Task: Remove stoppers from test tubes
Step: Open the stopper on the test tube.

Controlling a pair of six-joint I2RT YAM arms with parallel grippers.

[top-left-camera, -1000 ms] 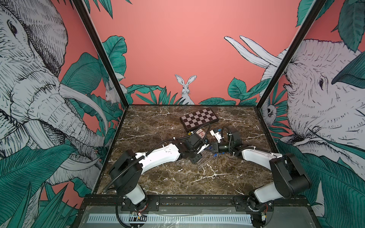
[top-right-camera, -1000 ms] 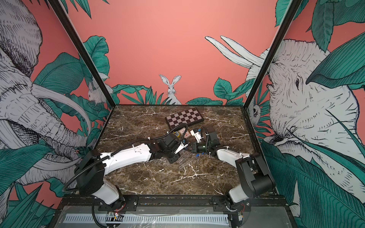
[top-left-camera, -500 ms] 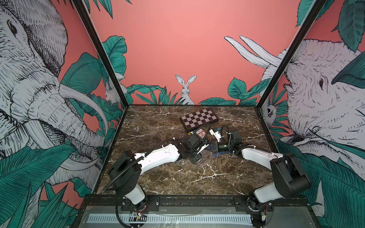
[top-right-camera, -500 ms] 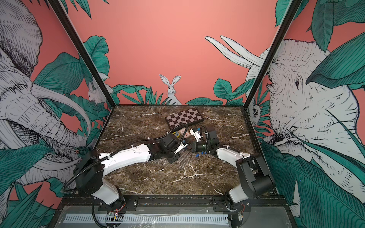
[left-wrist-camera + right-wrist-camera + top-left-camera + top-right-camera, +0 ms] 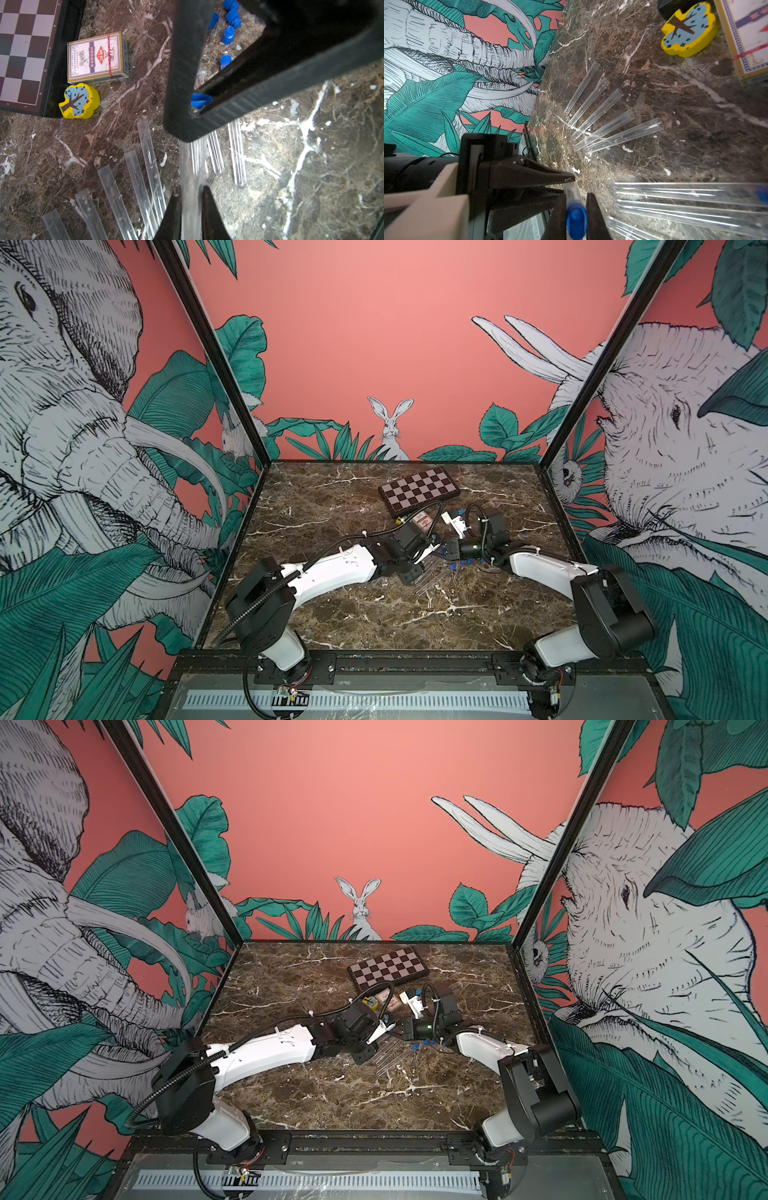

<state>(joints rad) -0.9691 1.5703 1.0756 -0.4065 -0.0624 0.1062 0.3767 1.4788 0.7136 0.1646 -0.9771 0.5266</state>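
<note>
While left gripper [image 5: 191, 194] clamps tube [image 5: 190, 166] by body, right gripper [image 5: 576, 197] pinches stopper [image 5: 576, 218] at tube mouth: opposed grips, likely for straight pull-apart. Stopper looks seated, not yet out; pair sits mid-table between arms. Left wrist view shows loose stoppers [image 5: 228, 35] heaped on marble beyond right gripper; right wrist view lacks them. Right wrist view shows capped tube [image 5: 685, 193] not yet done, near fan of open tubes [image 5: 604, 113]. Both top views: grippers meet tip to tip; grip detail too small.
</note>
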